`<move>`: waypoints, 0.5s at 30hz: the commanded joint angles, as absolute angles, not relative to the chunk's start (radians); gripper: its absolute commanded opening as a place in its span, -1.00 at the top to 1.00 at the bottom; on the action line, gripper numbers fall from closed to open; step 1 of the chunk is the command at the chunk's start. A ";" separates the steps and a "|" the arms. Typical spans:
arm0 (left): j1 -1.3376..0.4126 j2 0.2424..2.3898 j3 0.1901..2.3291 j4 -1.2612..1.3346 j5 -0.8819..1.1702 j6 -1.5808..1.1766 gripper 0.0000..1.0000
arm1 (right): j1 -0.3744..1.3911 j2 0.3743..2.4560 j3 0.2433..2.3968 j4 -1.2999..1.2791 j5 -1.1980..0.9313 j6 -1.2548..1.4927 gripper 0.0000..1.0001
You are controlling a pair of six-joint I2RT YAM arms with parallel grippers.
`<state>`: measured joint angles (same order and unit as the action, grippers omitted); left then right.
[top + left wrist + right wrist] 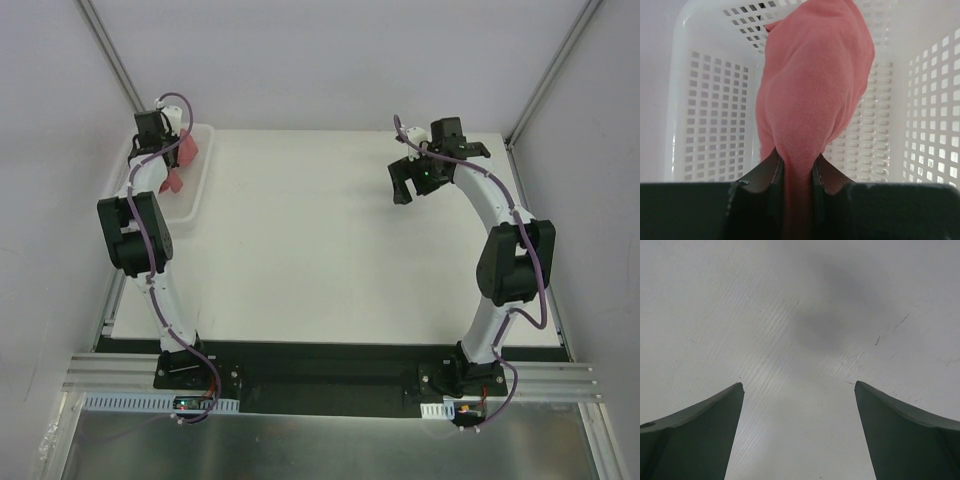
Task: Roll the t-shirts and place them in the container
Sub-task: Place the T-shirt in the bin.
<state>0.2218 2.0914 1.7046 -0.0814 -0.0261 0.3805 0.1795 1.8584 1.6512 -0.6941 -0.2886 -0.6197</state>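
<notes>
The salmon-red t-shirt (815,85) is gripped in a bunch by the left pincer (795,161), whose fingers are closed tight on the cloth. It is hung within the walls of the white basket (705,130) at the far left corner of the surface (330,260), presumably so that it can be lifted out and laid flat for rolling. The right pincer (799,385) is held wide open and empty above the surface, apparently in readiness to help spread it.
</notes>
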 commanded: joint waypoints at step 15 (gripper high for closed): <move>0.127 2.097 1.608 -0.014 -0.026 0.509 1.00 | 0.195 1.914 1.741 -0.733 -0.282 -0.621 -0.93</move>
